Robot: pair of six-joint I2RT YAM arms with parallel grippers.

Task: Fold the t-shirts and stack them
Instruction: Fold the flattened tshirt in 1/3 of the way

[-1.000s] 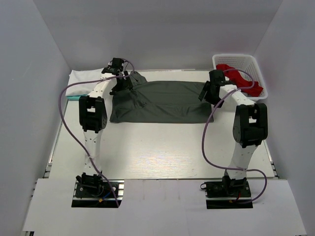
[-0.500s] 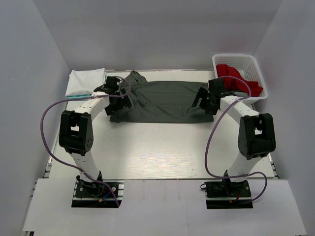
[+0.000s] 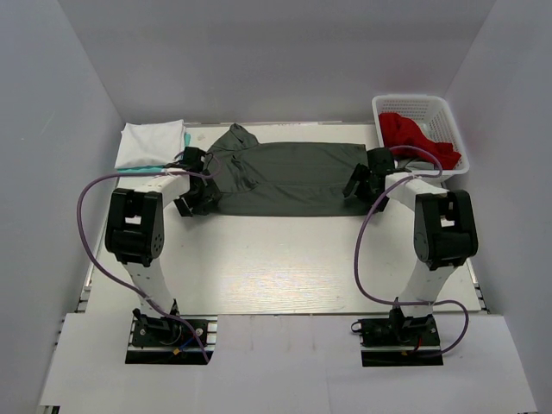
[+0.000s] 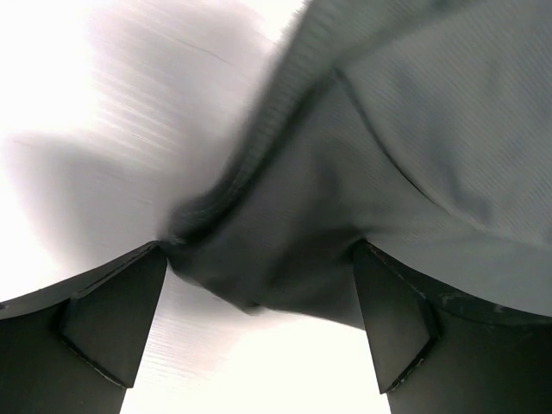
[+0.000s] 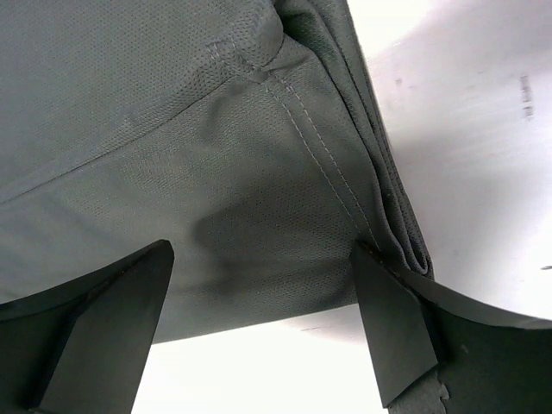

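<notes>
The dark grey t-shirt (image 3: 289, 177) lies folded into a wide band across the back of the table. My left gripper (image 3: 193, 197) is open at its near left corner; in the left wrist view that bunched corner (image 4: 285, 233) lies between the spread fingers (image 4: 116, 315). My right gripper (image 3: 360, 185) is open at the near right corner, and the right wrist view shows the hemmed corner (image 5: 285, 190) between its fingers (image 5: 392, 323). The white t-shirt (image 3: 150, 142) lies folded at the back left over a teal one (image 3: 138, 170). The red t-shirt (image 3: 414, 136) is in the basket.
The white lattice basket (image 3: 448, 121) stands at the back right. White walls close in the table on three sides. Purple cables loop off both arms over the table's sides.
Both grippers came down and toward me, from over the shirt's two ends to its near corners. The left arm swung left and low; the shirt's left end shifted a little.
</notes>
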